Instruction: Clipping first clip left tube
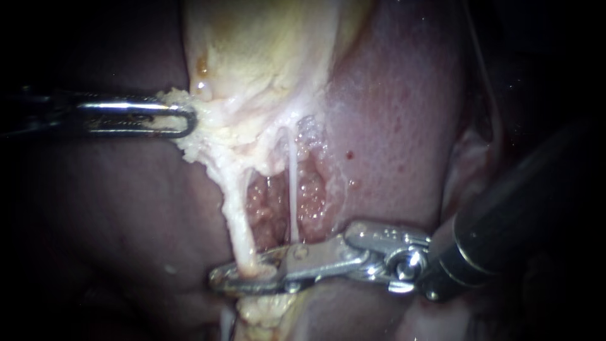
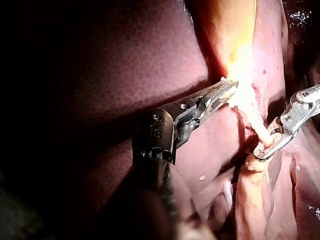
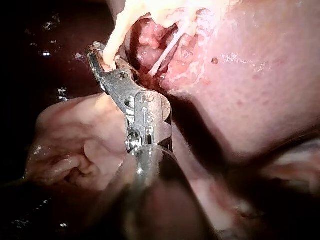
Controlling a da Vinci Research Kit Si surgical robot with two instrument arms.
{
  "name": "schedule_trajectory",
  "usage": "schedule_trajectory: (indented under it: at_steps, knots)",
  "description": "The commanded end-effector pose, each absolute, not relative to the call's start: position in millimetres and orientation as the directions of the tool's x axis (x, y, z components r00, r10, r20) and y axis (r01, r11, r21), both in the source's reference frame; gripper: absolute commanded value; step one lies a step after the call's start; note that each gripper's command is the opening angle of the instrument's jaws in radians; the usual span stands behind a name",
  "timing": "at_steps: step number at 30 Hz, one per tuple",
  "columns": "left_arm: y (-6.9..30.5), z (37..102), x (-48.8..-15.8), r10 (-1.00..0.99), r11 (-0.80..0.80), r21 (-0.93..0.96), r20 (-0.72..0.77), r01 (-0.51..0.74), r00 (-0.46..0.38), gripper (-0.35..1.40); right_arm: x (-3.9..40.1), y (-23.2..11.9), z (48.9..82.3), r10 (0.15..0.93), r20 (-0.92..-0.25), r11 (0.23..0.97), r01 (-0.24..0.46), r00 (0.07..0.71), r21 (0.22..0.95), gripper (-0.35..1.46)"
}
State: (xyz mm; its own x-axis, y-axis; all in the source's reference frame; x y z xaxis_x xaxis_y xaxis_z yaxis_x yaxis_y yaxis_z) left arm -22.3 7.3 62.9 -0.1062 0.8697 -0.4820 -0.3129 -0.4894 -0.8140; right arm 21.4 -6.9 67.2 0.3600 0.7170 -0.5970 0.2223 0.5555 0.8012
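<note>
The left tube (image 1: pixel 237 215) is a thick pale strand running down from the yellowish gallbladder (image 1: pixel 252 57). My right instrument (image 1: pixel 243 278) comes in from the lower right. Its jaws lie across the lower end of this tube, one on each side, closed onto it; the right wrist view shows the same grip on the left tube (image 3: pixel 116 37) at the right instrument's tip (image 3: pixel 102 57). The right tube (image 1: pixel 293 196), thin and white, stands free just right of the left tube. My left instrument (image 1: pixel 180 120) is shut on the gallbladder's ragged lower edge, holding it leftward.
Dark red liver (image 1: pixel 404 126) surrounds the field on both sides. A raw, bubbly pocket (image 1: pixel 315 196) lies behind the two tubes. A pale lump of tissue (image 1: pixel 265 311) sits just below the right instrument's jaws.
</note>
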Motion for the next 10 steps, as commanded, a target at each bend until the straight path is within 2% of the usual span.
schedule_trajectory:
  at_steps: [1,10]
  knots:
    - [7.3,62.9,-22.3,0.87,-0.489,-0.814,-0.482,-0.313,-0.106,-0.35,21.4,-6.9,67.2,0.716,-0.598,0.556,0.223,0.36,0.801,-0.35]
    - [7.3,63.0,-22.3,0.87,-0.489,-0.813,-0.482,-0.316,-0.105,-0.35,21.5,-7.0,67.4,0.718,-0.594,0.553,0.221,0.362,0.803,-0.35]
